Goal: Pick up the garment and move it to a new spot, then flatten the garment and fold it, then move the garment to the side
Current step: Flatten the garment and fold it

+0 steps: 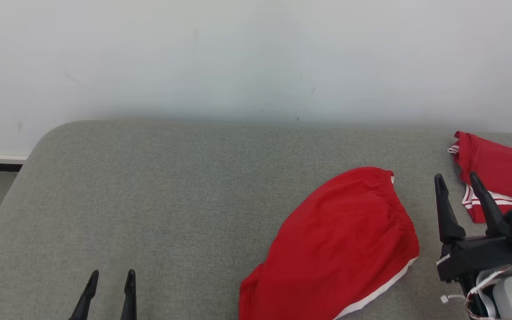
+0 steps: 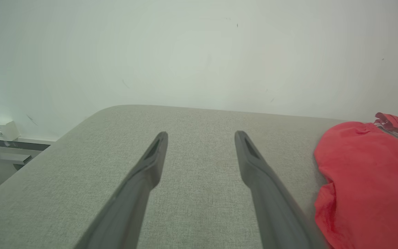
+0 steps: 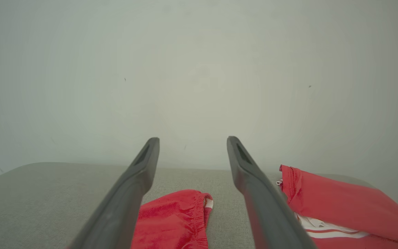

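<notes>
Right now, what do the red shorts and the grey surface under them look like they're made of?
The red shorts look like a soft, matte knit, perhaps cotton or a blend: the cloth drapes, puckers at a gathered waistband, and has white trim at the hem. The grey surface looks like matte woven upholstery cloth, with a fine visible weave and a rounded corner, so it is likely padded.

Inspection finding: no legible text, label, brand, number or sign on the red garment (image 1: 345, 240), the second red garment (image 1: 500, 164), the grey cushion (image 1: 149, 200) or the wall (image 1: 238, 58)
</notes>
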